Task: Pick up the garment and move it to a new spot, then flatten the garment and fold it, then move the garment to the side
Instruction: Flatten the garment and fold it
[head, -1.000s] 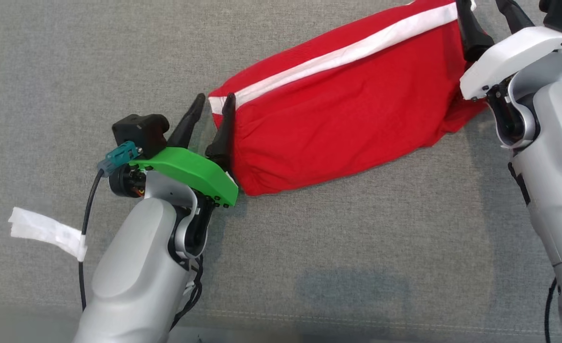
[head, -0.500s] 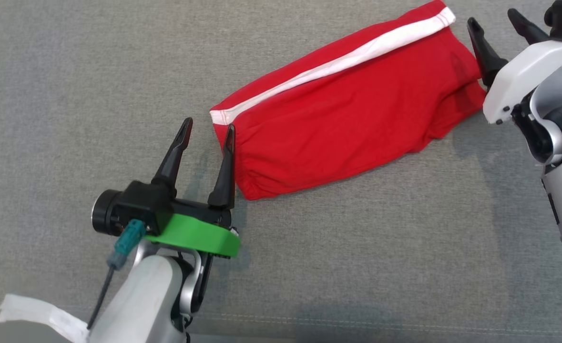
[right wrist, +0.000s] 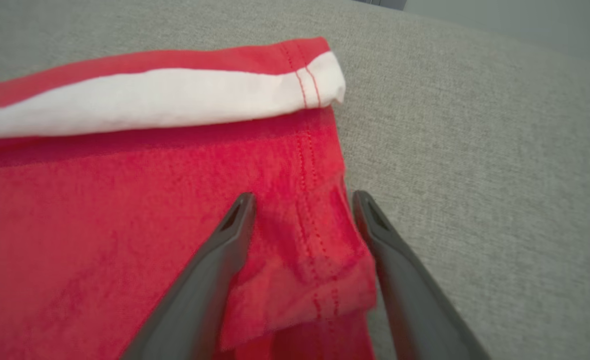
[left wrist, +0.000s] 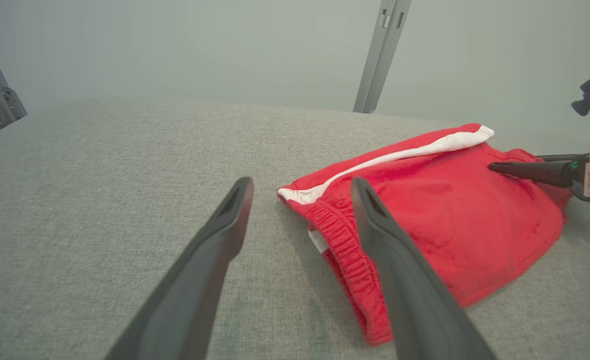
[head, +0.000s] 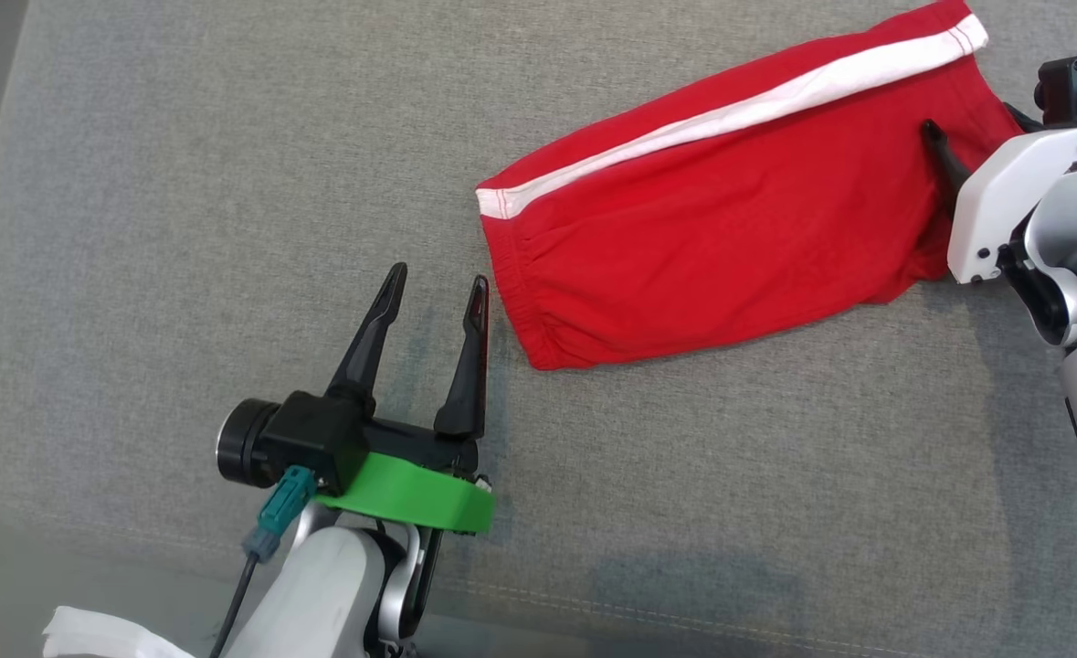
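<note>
While the red garment lies folded into one long band on the grey surface, both hands stand wide and hold nothing.

The head view gives the layout. The white stripe runs along the garment's far edge from end to end. The left hand sits just off the garment's gathered waistband, with a thin strip of grey between its nearer finger and the cloth. A green collar rings the wrist behind that hand, on the side away from the garment.

The left wrist view can't show that gap, because one finger crosses in front of the red cloth there. It does show the elastic puckers close up and a small white label peeping out of the waistband opening. A grey metal post stands upright beyond the garment. At the garment's other end, one dark finger of the other arm lies low over the cloth.

The right wrist view covers that end. The right hand straddles the garment's stitched hem, one finger over red cloth and the other along the garment's edge over grey. A folded corner of cloth lies between them, and whether the fingers press on it cannot be told. This view shows most closely the double stitching and the stripe's rolled end, just beyond the fingertips.
</note>
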Available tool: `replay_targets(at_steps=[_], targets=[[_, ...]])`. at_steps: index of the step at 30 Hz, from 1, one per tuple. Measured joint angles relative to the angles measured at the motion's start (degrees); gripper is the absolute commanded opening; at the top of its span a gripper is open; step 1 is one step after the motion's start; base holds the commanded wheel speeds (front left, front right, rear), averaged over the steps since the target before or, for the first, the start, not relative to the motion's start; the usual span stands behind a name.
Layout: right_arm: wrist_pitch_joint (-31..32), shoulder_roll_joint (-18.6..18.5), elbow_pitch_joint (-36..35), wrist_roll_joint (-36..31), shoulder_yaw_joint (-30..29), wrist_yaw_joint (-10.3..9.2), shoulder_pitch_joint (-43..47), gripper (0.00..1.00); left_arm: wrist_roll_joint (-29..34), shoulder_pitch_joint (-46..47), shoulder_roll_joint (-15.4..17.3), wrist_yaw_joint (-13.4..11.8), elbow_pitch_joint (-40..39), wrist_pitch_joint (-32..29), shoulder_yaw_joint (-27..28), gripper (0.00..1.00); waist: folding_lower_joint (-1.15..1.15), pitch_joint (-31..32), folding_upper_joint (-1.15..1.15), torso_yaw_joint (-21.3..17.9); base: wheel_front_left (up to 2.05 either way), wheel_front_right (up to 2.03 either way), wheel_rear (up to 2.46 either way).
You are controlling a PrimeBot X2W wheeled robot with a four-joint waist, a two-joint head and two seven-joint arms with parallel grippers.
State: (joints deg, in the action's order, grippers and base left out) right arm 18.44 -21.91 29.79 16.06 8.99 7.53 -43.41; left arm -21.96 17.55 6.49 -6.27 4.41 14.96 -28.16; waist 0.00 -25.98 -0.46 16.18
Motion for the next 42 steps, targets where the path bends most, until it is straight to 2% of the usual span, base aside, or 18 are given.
replay_targets(at_steps=[5,6,7,8,9,16,20,26,29,33,38,42], targets=[[1.9,-0.4,1.4,0.4,1.5,-0.04,-0.4,1.0,0.9,-0.8,-0.9,1.1,0.7,0.0,1.5,1.0,0.0,0.4,0.0,0.4,0.0,0.0,0.0],[2.3,-0.5,1.6,0.9,1.8,-0.04,-0.4,0.84,1.0,-0.9,-1.0,1.2,0.9,0.0,1.8,1.0,0.0,0.5,0.0,0.3,0.0,0.0,0.0],[2.7,-0.5,1.7,1.5,2.1,-0.04,-0.5,0.43,1.1,-0.9,-1.2,1.4,1.0,0.0,2.1,1.0,0.0,0.6,0.0,0.2,0.0,0.0,0.0],[3.0,-0.5,1.8,2.1,2.4,-0.04,-0.7,0.12,1.2,-1.0,-1.3,1.7,1.3,0.0,2.4,1.0,0.0,0.6,0.0,0.2,0.0,0.0,0.0],[3.4,-0.5,1.8,2.8,2.8,-0.05,-0.8,0.0,1.4,-1.1,-1.5,1.8,1.5,0.0,2.7,1.0,0.0,0.7,0.0,0.1,0.0,0.0,0.0],[2.6,1.6,1.4,9.1,3.2,-0.04,-0.7,0.0,1.9,-2.4,-1.8,2.7,2.7,0.0,6.0,1.0,0.0,1.6,0.0,-1.6,0.0,0.0,0.0],[1.5,3.1,-0.9,11.6,4.6,-0.04,0.2,0.0,2.2,-5.0,-0.6,3.2,3.7,0.0,8.1,1.0,0.0,2.7,0.0,-4.0,0.0,0.0,0.0],[1.6,1.5,-3.7,15.9,3.0,-0.04,4.8,0.0,2.9,-8.7,0.4,3.3,3.8,0.1,10.0,1.0,0.0,5.3,0.0,-8.3,0.0,0.0,0.0],[1.7,0.2,-3.9,17.2,0.2,-0.04,7.8,0.0,2.9,-9.9,0.7,3.3,3.9,0.1,10.4,1.0,0.0,6.6,0.0,-10.3,0.0,0.0,0.0],[1.6,-0.3,-2.9,17.7,-3.0,-0.04,12.3,0.0,3.2,-11.1,1.1,3.3,4.0,0.1,10.6,1.0,0.0,8.4,0.0,-12.1,0.0,0.0,0.0],[-1.5,-0.5,-1.8,16.0,-7.1,-0.04,14.0,0.0,3.4,-12.5,1.3,3.3,4.1,0.1,10.5,1.0,0.0,9.7,0.0,-13.1,0.0,0.0,0.0],[-2.9,-0.7,-4.5,14.3,-7.8,-0.04,14.1,0.0,3.3,-13.8,1.1,3.2,4.3,0.1,10.4,1.0,0.0,10.3,0.0,-12.7,0.0,0.0,0.0]])
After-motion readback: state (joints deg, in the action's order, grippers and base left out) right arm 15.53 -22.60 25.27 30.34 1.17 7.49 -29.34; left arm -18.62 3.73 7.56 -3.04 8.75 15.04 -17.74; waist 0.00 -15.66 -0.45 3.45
